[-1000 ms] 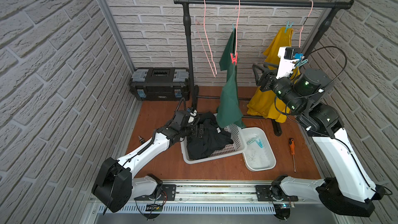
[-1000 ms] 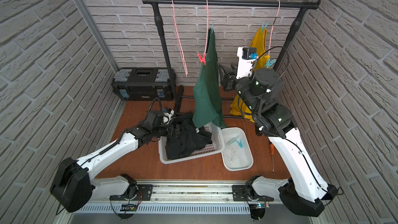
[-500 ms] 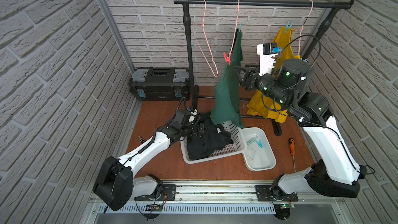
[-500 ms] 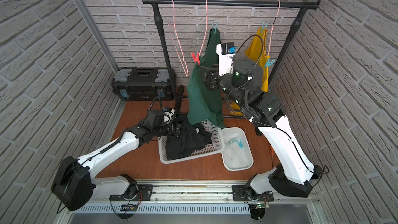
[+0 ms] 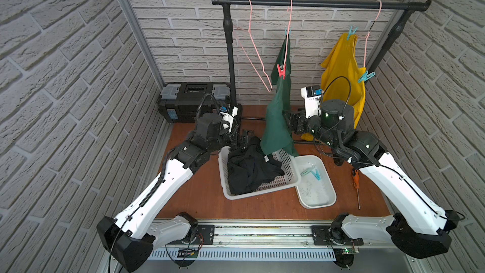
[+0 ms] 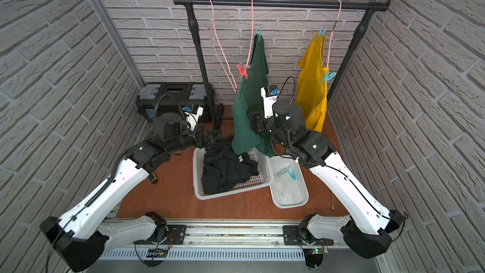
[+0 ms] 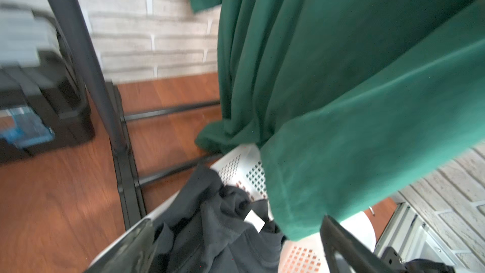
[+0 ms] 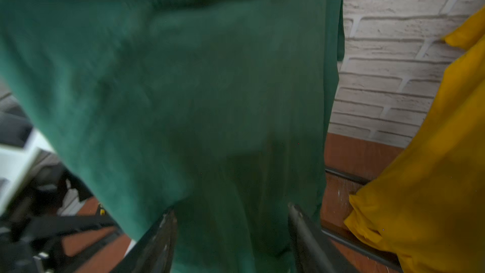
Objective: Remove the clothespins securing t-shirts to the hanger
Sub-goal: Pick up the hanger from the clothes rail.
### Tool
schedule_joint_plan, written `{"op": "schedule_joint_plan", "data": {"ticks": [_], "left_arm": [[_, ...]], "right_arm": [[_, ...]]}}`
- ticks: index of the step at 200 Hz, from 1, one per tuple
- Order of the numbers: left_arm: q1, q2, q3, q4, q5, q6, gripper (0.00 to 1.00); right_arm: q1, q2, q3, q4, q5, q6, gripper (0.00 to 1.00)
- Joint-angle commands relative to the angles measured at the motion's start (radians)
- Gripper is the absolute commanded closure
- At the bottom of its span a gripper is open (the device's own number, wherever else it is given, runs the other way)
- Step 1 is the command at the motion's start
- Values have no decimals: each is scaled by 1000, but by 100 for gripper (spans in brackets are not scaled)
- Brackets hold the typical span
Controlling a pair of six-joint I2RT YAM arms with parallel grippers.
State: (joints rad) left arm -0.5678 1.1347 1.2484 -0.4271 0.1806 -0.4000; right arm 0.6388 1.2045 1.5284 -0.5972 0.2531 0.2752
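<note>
A: Brick cell, brown wooden floor. We've got the black cloth t-shirt in the white perforated basket, and two teal plastic clothespins in the white tray.

B: Four left, far side: red peg and teal peg on the green t-shirt, two teal pegs on the yellow t-shirt. Left gripper and right gripper both spread, empty.

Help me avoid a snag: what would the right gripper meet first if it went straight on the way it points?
Most likely the green shirt. In the wrist view the cloth fills the space just ahead of the open right gripper; they may be touching, depth is unclear.
</note>
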Motion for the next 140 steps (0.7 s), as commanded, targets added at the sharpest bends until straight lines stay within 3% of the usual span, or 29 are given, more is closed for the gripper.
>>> {"op": "schedule_joint_plan", "data": {"ticks": [1, 31, 74, 140], "left_arm": [[-3, -15, 69, -48, 10, 47, 2], [-3, 1, 167, -53, 61, 44, 2], [-26, 67, 327, -38, 137, 40, 2], [-162, 264, 670, -100, 118, 125, 2]], "right_arm": [[-10, -92, -146, 152, -11, 4, 28], [-16, -200, -337, 204, -25, 10, 25], [-18, -297, -483, 203, -34, 25, 22], [-20, -374, -610, 233, -37, 50, 21]]}}
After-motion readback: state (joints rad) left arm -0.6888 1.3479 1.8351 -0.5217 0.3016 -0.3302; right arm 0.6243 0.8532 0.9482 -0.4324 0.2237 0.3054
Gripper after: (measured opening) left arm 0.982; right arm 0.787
